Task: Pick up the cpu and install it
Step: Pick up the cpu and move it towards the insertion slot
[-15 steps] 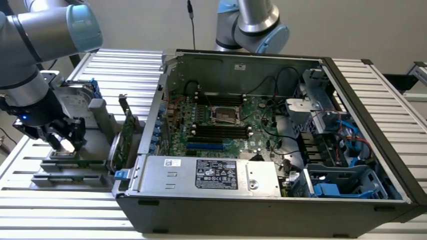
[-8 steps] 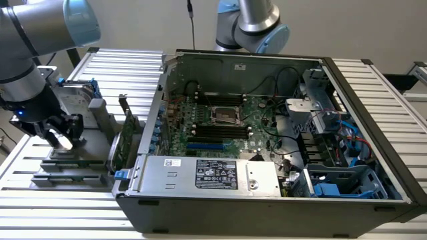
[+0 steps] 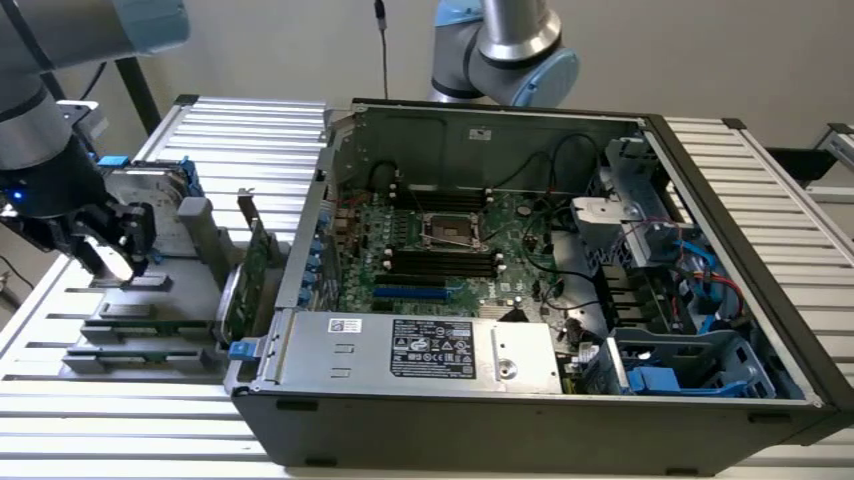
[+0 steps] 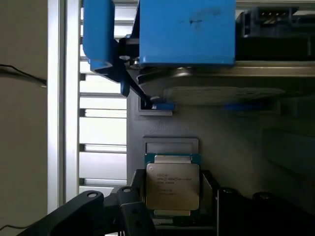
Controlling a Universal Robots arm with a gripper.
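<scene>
The cpu [image 4: 172,184], a small square chip with a silvery metal top and printed text, is held between my gripper's fingers above the grey fixture tray [image 4: 236,147]. My gripper [image 4: 173,199] is closed on it, with a black finger [image 4: 138,209] on one side of the chip and the other close on the opposite side. In the exterior view my gripper [image 3: 114,255] hangs over that tray [image 3: 187,300] at the exterior view's left, outside the computer case. The cpu socket [image 3: 451,232] sits open in the middle of the green motherboard.
A silver hard drive with blue rails [image 4: 187,29] stands just beyond the cpu. Upright green cards [image 3: 254,270] stand between tray and open computer case [image 3: 534,410]. A second arm [image 3: 514,50] hangs behind the case. The slatted table edge [image 4: 64,98] runs beside the tray.
</scene>
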